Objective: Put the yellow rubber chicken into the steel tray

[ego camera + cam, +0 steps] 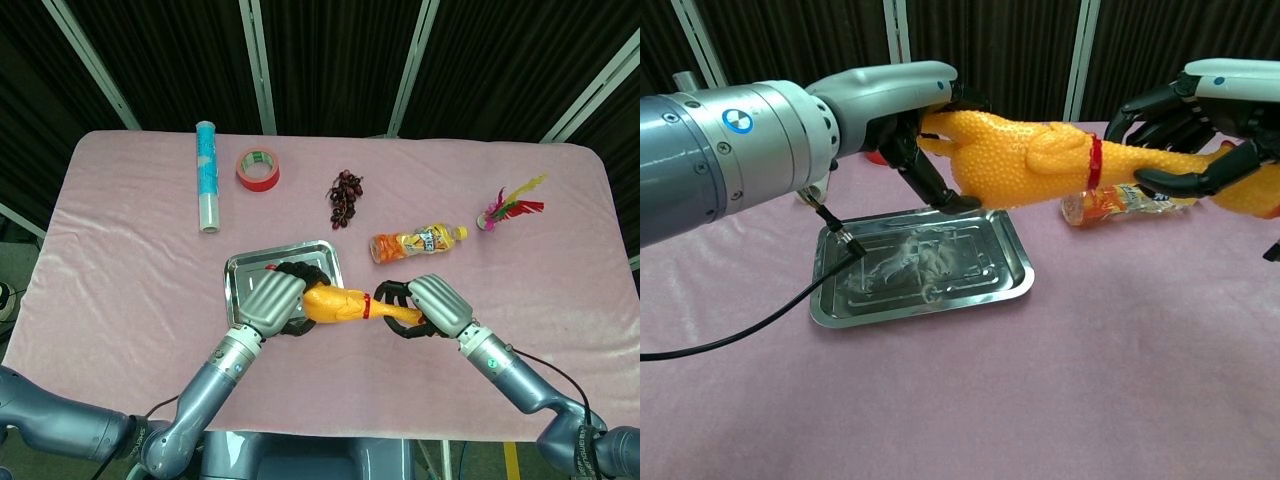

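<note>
The yellow rubber chicken [338,305] [1020,160], with a red band around its neck, hangs in the air stretched between my two hands. My left hand [272,304] [902,110] grips its body end above the near right part of the steel tray [245,272] [910,275]. My right hand [428,306] [1200,110] holds its neck and head end, to the right of the tray. The tray lies on the pink cloth with nothing in it.
An orange drink bottle [417,241] [1120,203] lies just behind the right hand. Farther back are a bunch of dark grapes [345,197], a red tape roll [258,169], a blue-white tube [206,175] and a feathered shuttlecock [508,208].
</note>
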Robot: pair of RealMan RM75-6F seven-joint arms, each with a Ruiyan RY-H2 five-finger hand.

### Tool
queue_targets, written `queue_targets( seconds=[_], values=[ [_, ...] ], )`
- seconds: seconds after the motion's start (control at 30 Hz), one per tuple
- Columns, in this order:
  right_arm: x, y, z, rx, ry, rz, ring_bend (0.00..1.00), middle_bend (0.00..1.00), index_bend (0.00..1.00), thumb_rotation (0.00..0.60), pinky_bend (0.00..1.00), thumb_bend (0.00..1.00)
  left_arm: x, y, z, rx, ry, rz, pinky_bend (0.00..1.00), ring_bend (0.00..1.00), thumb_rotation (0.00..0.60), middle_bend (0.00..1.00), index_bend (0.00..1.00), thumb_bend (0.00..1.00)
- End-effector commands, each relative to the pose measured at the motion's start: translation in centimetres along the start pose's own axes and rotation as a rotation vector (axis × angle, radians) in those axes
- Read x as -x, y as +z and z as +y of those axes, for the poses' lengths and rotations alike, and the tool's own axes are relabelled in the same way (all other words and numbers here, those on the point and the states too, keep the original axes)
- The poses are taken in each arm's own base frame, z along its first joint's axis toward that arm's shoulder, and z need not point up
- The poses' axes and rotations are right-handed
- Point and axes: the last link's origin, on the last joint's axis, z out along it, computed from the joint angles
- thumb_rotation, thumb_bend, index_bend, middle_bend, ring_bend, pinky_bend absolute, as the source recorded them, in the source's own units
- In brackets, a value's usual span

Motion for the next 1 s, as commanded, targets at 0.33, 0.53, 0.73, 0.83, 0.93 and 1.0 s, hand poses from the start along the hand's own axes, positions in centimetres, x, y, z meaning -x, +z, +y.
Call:
queue_targets(
  seconds=[0.33,0.53,0.73,0.83,0.93,1.0],
  values=[
    [0.1,-0.1,0.2,0.006,0.004,0.001,0.64,0.69,0.97,0.6,0.8,0.84,0.2,0.0,0.0,0.013,-0.039,0.029,0.27,0.31,0.6,0.48,0.86,0.55],
    [-0.1,-0.2,0.4,0.011,0.003,0.006,0.64,0.69,0.97,0.6,0.8,0.84,0.2,-0.2,-0.3,0.005,-0.028,0.011,0.27,0.28,0.6,0.31,0.6,0.37],
    [-0.3,-0.3,0.8,0.022,0.004,0.011,0.64,0.69,0.97,0.6,0.8,0.84,-0.3,-0.6,-0.6,-0.01,-0.028,-0.016,0.26,0.13,0.6,0.08,0.12,0.09],
    [-0.4,-0.4,0.8,0.024,0.003,0.012,0.64,0.69,0.97,0.6,0.8,0.84,-0.6,-0.5,-0.7,-0.016,-0.03,-0.022,0.25,0.08,0.6,0.02,0.02,0.05],
    [-0.5,-0.4,0.9,0.026,0.002,0.014,0.64,0.69,0.97,0.6,0.8,0.84,-0.8,-0.5,-0.7,-0.016,-0.033,-0.023,0.25,0.07,0.6,0.0,0.0,0.05],
    [-0.5,-0.5,0.9,0.026,0.003,0.015,0.64,0.69,0.97,0.6,0.8,0.84,-0.8,-0.5,-0.7,-0.016,-0.032,-0.023,0.25,0.07,0.6,0.0,0.0,0.05]
  ],
)
